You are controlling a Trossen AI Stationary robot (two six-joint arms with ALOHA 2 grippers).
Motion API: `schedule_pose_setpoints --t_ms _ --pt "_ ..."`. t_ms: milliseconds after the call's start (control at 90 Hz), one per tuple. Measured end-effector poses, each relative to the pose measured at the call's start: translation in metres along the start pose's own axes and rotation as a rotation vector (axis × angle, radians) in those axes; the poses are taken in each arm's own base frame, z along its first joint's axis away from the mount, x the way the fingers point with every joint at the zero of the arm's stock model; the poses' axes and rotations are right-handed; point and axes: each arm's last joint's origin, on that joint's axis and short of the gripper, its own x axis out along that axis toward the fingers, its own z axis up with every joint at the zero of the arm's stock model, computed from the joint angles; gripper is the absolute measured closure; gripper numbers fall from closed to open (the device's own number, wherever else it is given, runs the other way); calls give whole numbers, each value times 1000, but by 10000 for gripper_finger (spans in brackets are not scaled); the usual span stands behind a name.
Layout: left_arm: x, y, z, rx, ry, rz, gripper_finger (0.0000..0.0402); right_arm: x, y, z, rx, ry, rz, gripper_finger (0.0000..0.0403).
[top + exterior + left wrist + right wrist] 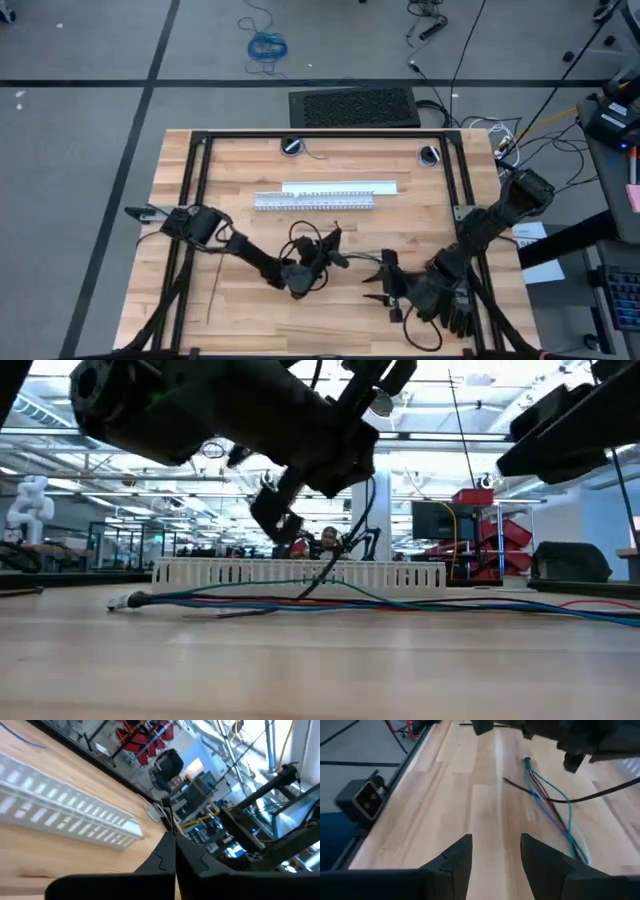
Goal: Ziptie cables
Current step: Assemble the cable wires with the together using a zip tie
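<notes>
- The left pincer (330, 245) hangs just above the surface, its fingers (167, 855) pressed together on a thin dark ziptie (335, 565) that trails down to the wood.
- The cables (552, 807), a slim bundle of blue, red and green wires, lie flat on the wooden surface (250, 180) in front of the white slotted duct (315, 203), right under that pincer.
- The right pincer (385, 280) waits nearby, spread wide and holding nothing.
- A second dark strip (213, 290) lies near the surface's left edge, well apart from the wires.
- My worry: the ziptie is so thin it could twist or slip out of the grip, and its dangling end may nudge the loose wires apart before it gets under them.
</notes>
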Motion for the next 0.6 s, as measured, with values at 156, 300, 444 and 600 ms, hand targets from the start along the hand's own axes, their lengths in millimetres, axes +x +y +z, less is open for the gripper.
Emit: schedule_pose_setpoints --t_ms 156,300,444,600 --pt "-14 8 -1 204 -53 92 401 -3 4 -2 9 -6 -3 248" --pt "-33 8 -3 303 -26 64 401 -6 7 -4 14 -4 3 248" --pt "-50 7 -4 432 -3 34 401 -6 7 -4 37 -1 5 248" --pt "-64 6 -5 418 16 3 401 -5 8 -5 56 25 41 248"
